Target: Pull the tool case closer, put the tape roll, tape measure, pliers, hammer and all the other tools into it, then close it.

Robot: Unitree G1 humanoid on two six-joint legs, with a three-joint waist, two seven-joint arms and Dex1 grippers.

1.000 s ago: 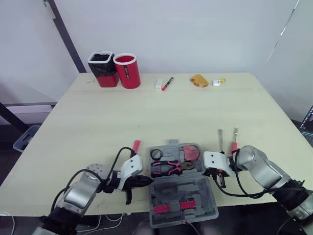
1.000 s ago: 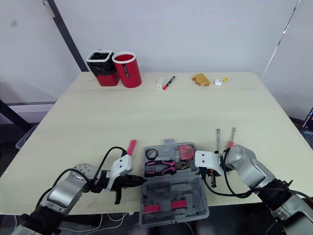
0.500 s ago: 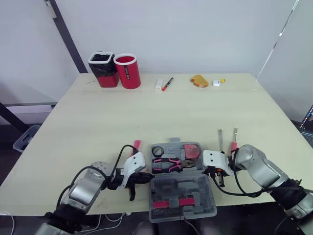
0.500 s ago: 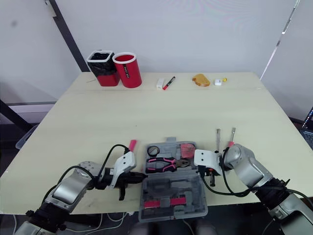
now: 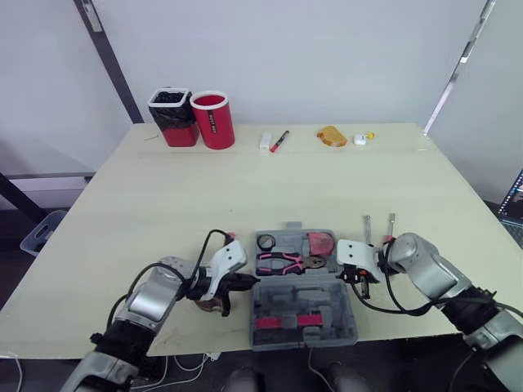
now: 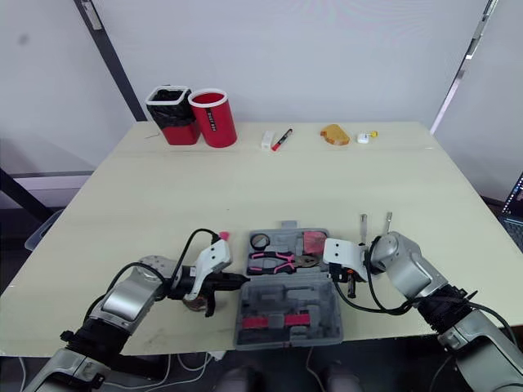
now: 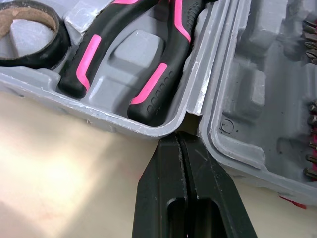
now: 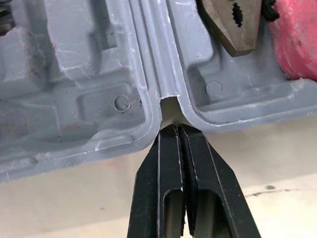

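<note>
The open tool case [image 5: 323, 294] lay on the desk [image 5: 163, 196] between the two hands, with its two grey halves spread flat. The left hand [image 7: 179, 144] was clenched with nothing between its fingers, which lay tight together. Their tips touched the notch where the two halves of the case meet on that side. The right hand [image 8: 179, 133] was clenched in the same way, also empty, and its tips pressed into the matching notch on the opposite side.

Just past the tips of the left hand, the pink-and-black pliers [image 5: 282, 263] lay in the tray half, and the tape roll [image 5: 265, 242] sat a little further beyond them. The red tape measure [image 5: 319, 242] was in the tray near the right hand. Two slim tools with metal shafts [image 5: 367, 224] lay on the desk just beyond the right hand, outside the case. A pink handle [image 5: 230, 237] showed on the desk just beyond the left hand.
</note>
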